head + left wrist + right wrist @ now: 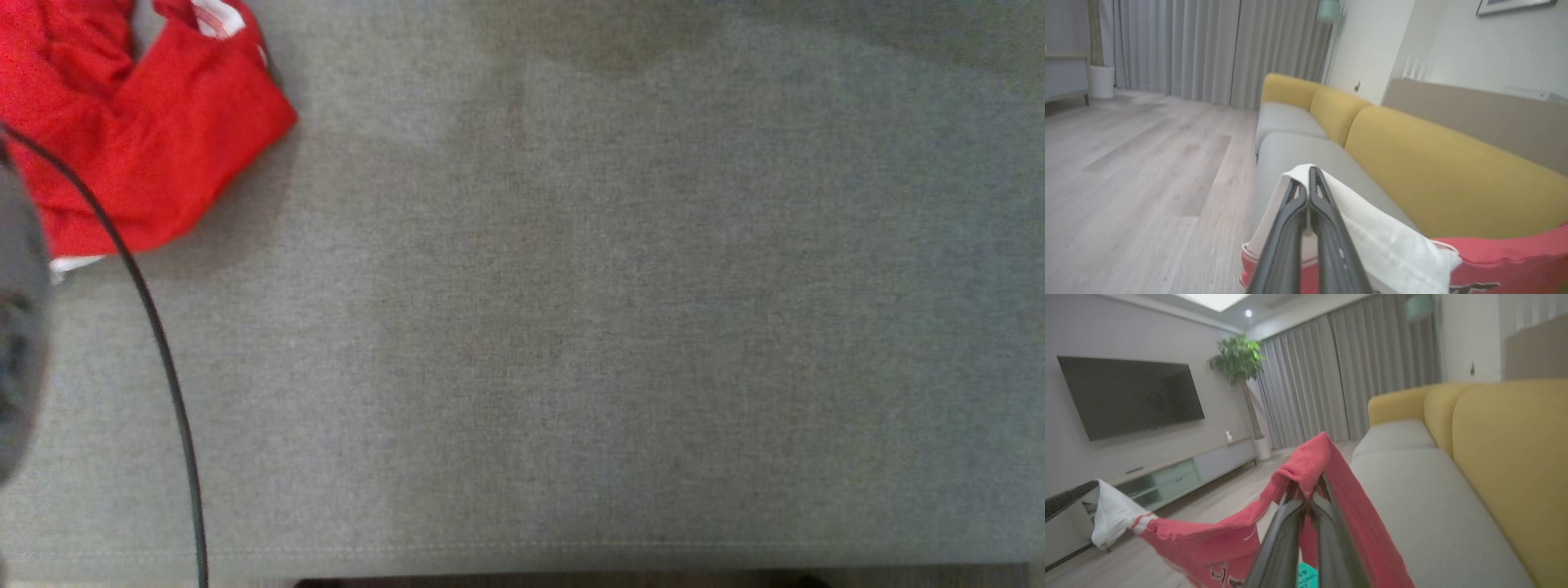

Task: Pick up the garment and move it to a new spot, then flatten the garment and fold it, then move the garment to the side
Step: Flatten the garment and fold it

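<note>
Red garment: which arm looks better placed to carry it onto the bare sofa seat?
Right, probably. Left claw and right claw both pinch the red garment, held up and stretched between them; the bare grey seat stretches rightward, so the right one could lead.

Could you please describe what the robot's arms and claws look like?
The left claw and right claw each have two long dark grey fingers with slotted openings near the tips. In the head view, a pale grey forearm shows at the left edge, beside a thin black cable.
</note>
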